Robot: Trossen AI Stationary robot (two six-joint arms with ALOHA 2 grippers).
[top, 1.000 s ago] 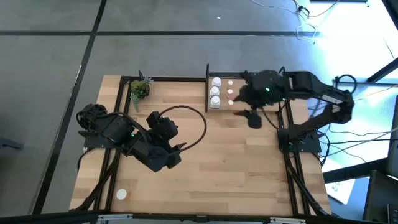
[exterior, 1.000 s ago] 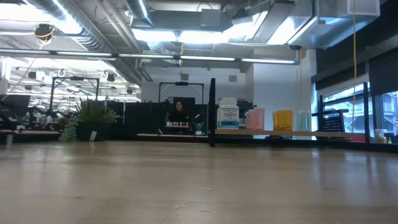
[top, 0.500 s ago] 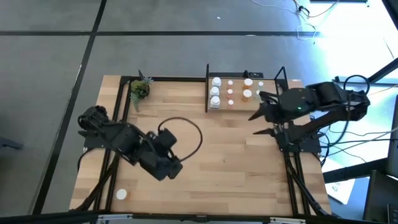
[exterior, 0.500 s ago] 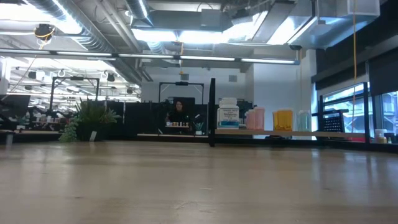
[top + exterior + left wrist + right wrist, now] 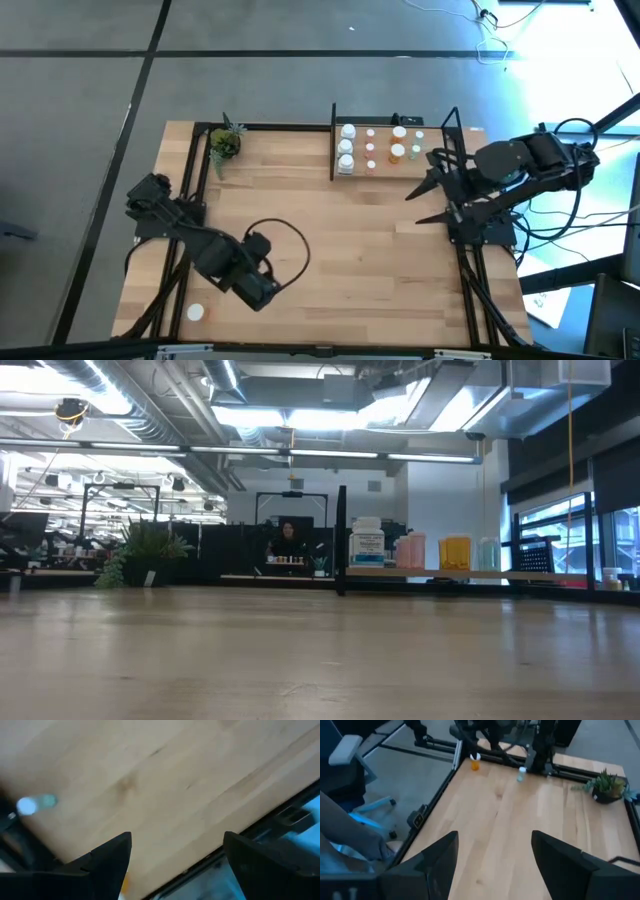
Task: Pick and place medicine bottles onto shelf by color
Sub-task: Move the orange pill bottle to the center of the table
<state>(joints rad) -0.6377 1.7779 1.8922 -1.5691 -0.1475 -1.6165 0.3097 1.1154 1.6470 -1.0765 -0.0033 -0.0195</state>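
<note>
Bottles first: most of the medicine bottles (image 5: 372, 148) already stand on the shelf (image 5: 440, 170) at the far right of the table, white ones in a column by the black post, pinkish and orange ones beside them, a pale green one further along. In the low view we see them lined up in a row: white, pink, orange, green. One white-capped bottle (image 5: 195, 312) waits at the near left corner of the tabletop (image 5: 350, 240), and the right wrist view shows an orange bottle (image 5: 475, 764) and a pale green bottle (image 5: 521, 774) over by the left arm's base.

The left gripper (image 5: 258, 292) hangs well above the near left of the table, fingers spread and empty, with the white-capped bottle just off to its side. The right gripper (image 5: 428, 200) hovers at the shelf's near edge, fingers also apart, carrying nothing.

We judge the step in hand to be the left arm's reach for a stray. To do it well, we want the fingers squared around the bottle's body below the cap, coming straight down so it doesn't tip. The potted plant (image 5: 225, 143) at the far left stays out of it.
</note>
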